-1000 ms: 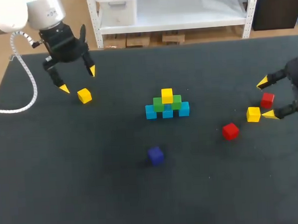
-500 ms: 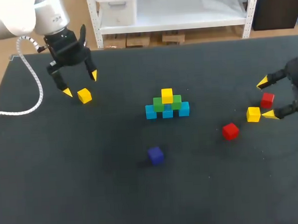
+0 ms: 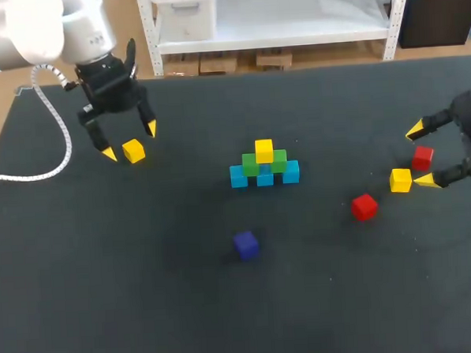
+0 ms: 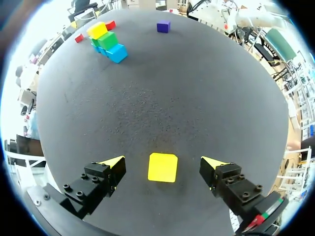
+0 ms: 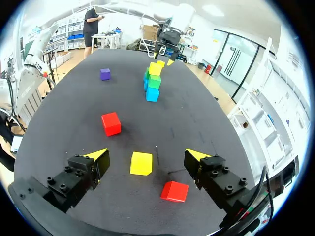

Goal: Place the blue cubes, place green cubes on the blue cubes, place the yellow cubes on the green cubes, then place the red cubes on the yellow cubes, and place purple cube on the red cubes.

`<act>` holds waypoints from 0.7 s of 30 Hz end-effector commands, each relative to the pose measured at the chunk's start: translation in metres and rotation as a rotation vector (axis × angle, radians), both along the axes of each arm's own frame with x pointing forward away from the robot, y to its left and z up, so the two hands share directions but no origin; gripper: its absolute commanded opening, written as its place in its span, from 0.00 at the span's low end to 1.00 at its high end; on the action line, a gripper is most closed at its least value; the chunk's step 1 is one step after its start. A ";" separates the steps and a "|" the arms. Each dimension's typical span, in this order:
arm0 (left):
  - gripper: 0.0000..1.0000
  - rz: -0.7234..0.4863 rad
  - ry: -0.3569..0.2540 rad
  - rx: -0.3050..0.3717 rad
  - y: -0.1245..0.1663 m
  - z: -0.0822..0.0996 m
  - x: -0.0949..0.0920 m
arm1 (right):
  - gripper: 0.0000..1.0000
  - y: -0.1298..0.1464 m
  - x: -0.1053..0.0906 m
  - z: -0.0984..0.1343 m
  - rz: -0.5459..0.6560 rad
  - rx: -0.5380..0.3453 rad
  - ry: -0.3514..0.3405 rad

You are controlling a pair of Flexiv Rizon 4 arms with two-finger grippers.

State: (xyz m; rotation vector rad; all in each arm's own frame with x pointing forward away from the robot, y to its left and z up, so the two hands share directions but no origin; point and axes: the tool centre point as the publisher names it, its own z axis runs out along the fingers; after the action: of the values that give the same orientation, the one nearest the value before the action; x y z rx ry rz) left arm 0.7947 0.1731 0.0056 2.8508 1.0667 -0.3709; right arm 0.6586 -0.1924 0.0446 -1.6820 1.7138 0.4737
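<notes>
At mid-table stands a small pyramid: blue cubes (image 3: 265, 176) in a row, green cubes (image 3: 264, 162) on them, one yellow cube (image 3: 264, 150) on top. My left gripper (image 3: 130, 142) is open around a loose yellow cube (image 3: 134, 151) (image 4: 163, 167), which lies between its fingers untouched. My right gripper (image 3: 422, 155) is open at the far right, with another yellow cube (image 3: 401, 180) (image 5: 141, 163) and a red cube (image 3: 422, 157) (image 5: 174, 191) between its tips. A second red cube (image 3: 364, 207) (image 5: 111, 123) lies ahead of it. The purple cube (image 3: 245, 244) (image 4: 164, 26) sits in front of the pyramid.
A white cable (image 3: 56, 138) loops from my left arm down onto the table's left edge. The black tabletop (image 3: 226, 303) spreads wide around the pyramid.
My left gripper has come down and to the right, so that its open fingers now straddle the loose yellow cube. The right arm and all cubes have stayed put.
</notes>
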 end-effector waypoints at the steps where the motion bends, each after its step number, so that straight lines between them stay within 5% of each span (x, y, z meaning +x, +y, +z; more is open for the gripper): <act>1: 1.00 -0.002 -0.005 0.004 -0.001 -0.003 -0.002 | 1.00 0.000 0.000 -0.001 0.001 0.004 -0.002; 5: 1.00 0.004 -0.004 0.009 0.001 -0.007 -0.001 | 1.00 0.000 0.000 -0.001 0.001 0.004 -0.002; 11: 0.84 0.013 -0.006 0.011 0.003 -0.010 0.001 | 1.00 0.000 0.000 -0.001 0.001 0.004 -0.002; 13: 0.50 0.015 -0.007 0.014 0.003 -0.011 0.002 | 1.00 0.000 0.000 -0.001 0.001 0.004 -0.002; 16: 0.32 0.019 -0.006 0.012 0.003 -0.012 0.002 | 1.00 0.000 0.000 -0.001 0.001 0.004 -0.002; 18: 0.05 0.023 -0.006 0.010 0.003 -0.012 0.003 | 1.00 0.000 0.000 -0.001 0.001 0.004 -0.002; 21: 0.00 0.029 -0.006 0.009 0.005 -0.012 0.004 | 1.00 0.000 0.000 -0.001 0.001 0.004 -0.002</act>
State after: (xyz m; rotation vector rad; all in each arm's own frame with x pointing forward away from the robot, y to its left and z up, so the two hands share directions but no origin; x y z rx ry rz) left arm 0.7972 0.1763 -0.0056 2.8411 1.1082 -0.3534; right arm 0.6586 -0.1924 0.0446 -1.6820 1.7138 0.4737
